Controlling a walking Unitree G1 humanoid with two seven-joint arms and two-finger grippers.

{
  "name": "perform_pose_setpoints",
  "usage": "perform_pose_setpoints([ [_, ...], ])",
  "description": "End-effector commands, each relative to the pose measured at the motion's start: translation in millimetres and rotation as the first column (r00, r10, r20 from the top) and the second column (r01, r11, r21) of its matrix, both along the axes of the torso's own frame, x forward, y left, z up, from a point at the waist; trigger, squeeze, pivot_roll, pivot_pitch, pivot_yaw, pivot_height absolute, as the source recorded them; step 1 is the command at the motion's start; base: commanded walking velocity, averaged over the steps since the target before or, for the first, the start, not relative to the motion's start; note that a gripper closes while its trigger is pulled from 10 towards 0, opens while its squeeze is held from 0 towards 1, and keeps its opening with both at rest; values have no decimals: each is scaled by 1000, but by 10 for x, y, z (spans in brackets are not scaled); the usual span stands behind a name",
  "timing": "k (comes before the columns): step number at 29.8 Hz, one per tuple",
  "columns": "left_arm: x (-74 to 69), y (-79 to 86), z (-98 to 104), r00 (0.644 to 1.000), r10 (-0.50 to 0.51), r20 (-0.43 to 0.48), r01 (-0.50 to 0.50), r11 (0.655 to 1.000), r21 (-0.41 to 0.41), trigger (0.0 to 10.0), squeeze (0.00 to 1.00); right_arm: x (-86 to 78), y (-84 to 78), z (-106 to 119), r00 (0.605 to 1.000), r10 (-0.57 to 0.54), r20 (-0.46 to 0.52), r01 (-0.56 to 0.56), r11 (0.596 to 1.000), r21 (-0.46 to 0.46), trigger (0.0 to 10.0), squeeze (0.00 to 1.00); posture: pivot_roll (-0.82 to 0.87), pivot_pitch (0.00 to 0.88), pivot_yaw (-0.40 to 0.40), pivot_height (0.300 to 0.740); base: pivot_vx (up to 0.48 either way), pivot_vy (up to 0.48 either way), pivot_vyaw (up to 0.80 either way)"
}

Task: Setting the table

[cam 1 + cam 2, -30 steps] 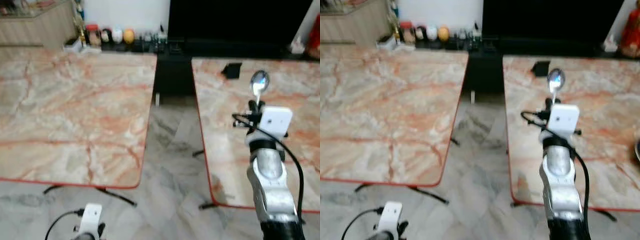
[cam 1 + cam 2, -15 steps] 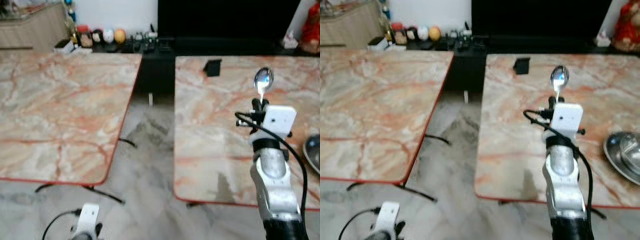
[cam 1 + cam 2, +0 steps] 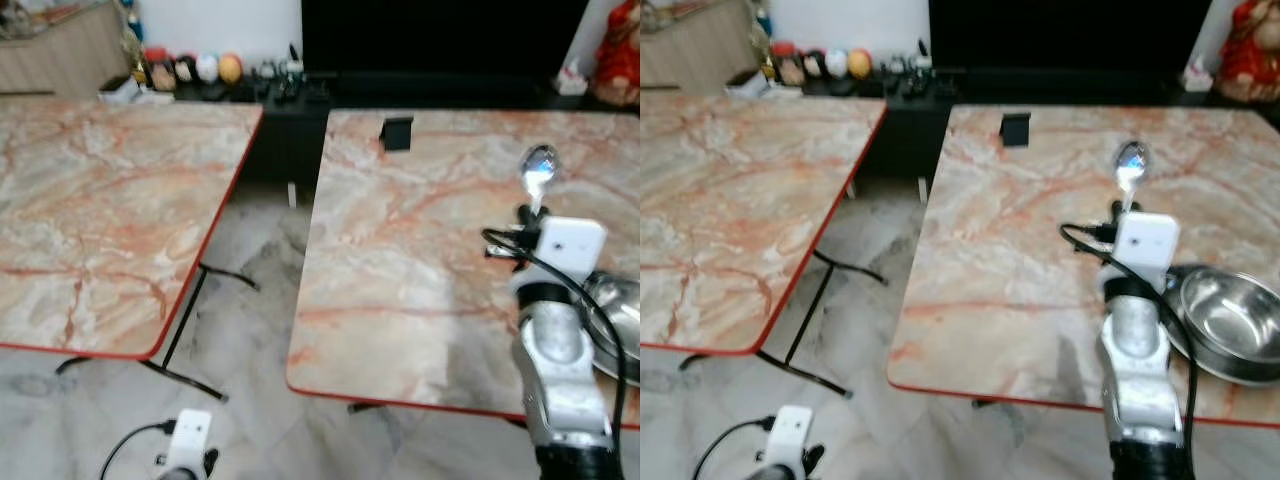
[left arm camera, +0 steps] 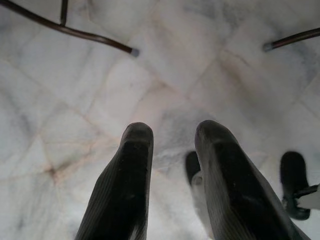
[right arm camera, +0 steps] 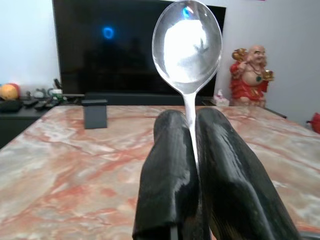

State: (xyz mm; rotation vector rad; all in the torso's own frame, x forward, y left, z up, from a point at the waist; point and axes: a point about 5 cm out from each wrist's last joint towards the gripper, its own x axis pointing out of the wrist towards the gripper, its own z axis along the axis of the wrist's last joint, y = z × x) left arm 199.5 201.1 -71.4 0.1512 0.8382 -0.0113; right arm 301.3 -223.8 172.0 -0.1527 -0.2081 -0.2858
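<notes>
The right gripper has its black fingers pressed together on the thin handle of a shiny silver metal spoon, held upright with its bowl above the fingertips over the pink-veined marble counter. Just beside that arm, on its right, a round stainless steel bowl rests on the counter, and well beyond the fingers a small black block stands near the far edge. The left gripper hangs idle above the grey marble floor, its fingers narrowly parted and holding nothing.

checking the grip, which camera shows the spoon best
The right wrist view: the spoon stands large and sharp, its handle pinched between the right gripper fingers. Both eye views show it small and blurred, bowl up above the wrist over the marble table.
</notes>
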Motion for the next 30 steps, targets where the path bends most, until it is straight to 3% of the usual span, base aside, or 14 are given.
perform_pose_setpoints([
  [1,-49,81,-16,1000,4,-24,-4,1000,20,10000,0,21,85,58,999,29,22,-29,1000,-1,10000,0,-50,0,7,740,0,-255,0],
  [30,-55,101,-16,1000,5,-29,-4,1000,24,10000,0,4,49,31,1000,12,4,-12,1000,-3,10000,0,-49,0,9,740,0,-258,0],
])
